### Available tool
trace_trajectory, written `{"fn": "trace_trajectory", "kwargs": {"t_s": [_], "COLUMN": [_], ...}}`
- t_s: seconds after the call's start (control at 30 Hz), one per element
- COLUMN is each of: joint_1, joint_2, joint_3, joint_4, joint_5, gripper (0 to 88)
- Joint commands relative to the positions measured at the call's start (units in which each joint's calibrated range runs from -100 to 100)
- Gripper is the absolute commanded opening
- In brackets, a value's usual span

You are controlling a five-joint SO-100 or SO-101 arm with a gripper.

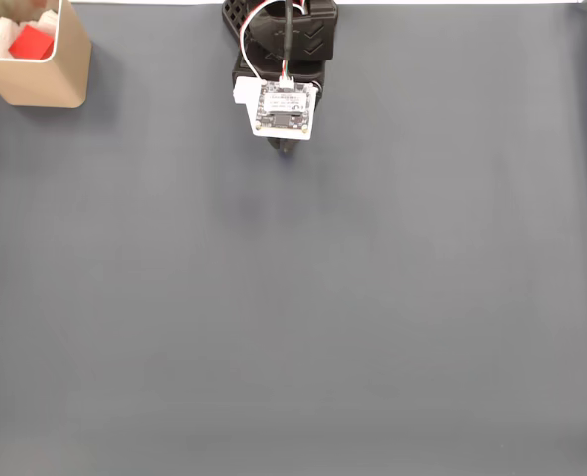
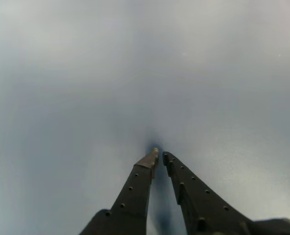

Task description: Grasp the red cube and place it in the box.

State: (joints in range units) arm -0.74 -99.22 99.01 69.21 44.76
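Observation:
The red cube (image 1: 31,42) lies inside the tan box (image 1: 60,74) at the top left corner of the fixed view, resting on white material. The arm is folded back at the top centre of that view, with my gripper (image 1: 286,147) mostly hidden under the wrist's white camera board, far to the right of the box. In the wrist view my gripper (image 2: 160,155) points down at the bare grey mat. Its two dark fingers nearly touch at the tips, and nothing is held between them.
A dark grey mat (image 1: 303,297) covers the table. The arm's black base (image 1: 279,30) stands at the top edge. A white strip of table shows along the top right.

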Motion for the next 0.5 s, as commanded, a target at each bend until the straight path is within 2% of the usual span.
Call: {"fn": "trace_trajectory", "kwargs": {"t_s": [0.0,0.17,0.47], "joint_1": [0.0,0.0,0.4], "joint_2": [-0.6,-0.6,-0.6], "joint_3": [0.8,0.8,0.8], "joint_4": [3.0,6.5,6.5], "joint_5": [1.6,3.5,3.5], "gripper": [0.3,0.3,0.3]}}
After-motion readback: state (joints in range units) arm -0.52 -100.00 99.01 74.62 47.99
